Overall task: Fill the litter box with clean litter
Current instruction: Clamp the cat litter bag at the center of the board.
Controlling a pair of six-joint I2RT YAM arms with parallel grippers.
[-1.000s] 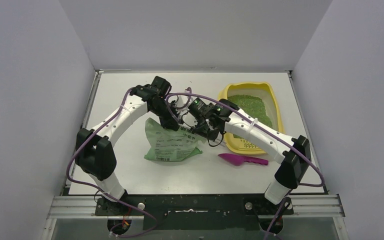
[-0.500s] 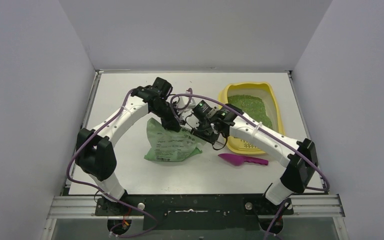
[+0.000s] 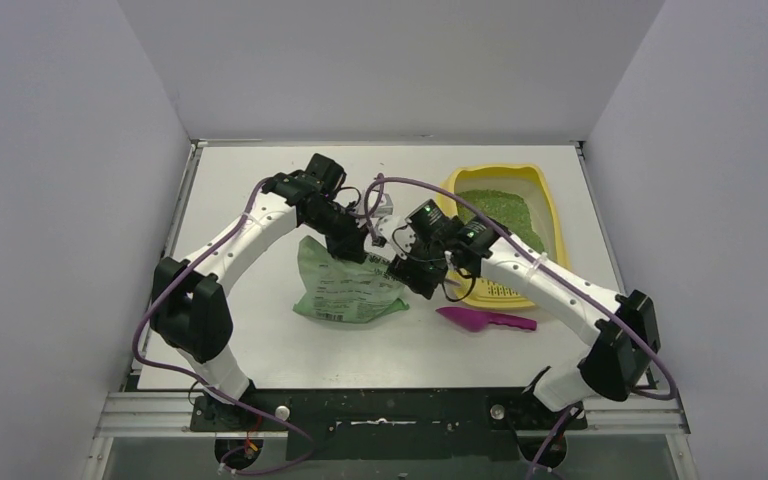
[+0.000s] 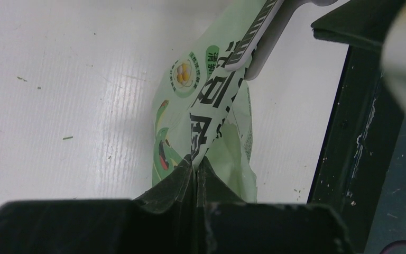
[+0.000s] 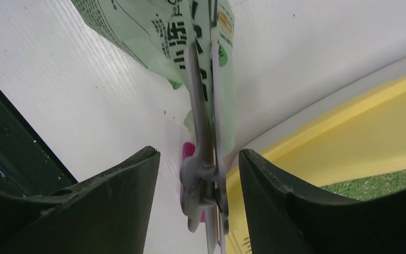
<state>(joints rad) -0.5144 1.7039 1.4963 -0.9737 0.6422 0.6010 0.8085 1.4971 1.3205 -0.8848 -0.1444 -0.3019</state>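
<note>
The yellow litter box [image 3: 552, 222] sits at the right rear, with clean litter [image 3: 501, 210] spread inside as green granules. A light-green printed bag [image 3: 345, 287] stands mid-table. My left gripper [image 3: 357, 247] is shut on the bag's top edge [image 4: 211, 106], the jaws pinching the film [image 4: 195, 161]. A grey clip [image 5: 205, 159] sits along that same edge, also seen as the clip [image 4: 264, 37] in the left wrist view. My right gripper [image 5: 198, 153] is open around the clip with a gap on each side. The box rim [image 5: 349, 121] and litter [image 5: 396, 185] lie just right of it.
A magenta scoop [image 3: 486, 320] lies on the table in front of the litter box, and its tip [image 5: 187, 151] shows behind the clip. Both arms meet over the middle of the table. White walls enclose the table on three sides.
My right gripper has opened and let go of the clip, which stays on the bag's edge. The right arm swung a little right. The left gripper still holds the bag.
</note>
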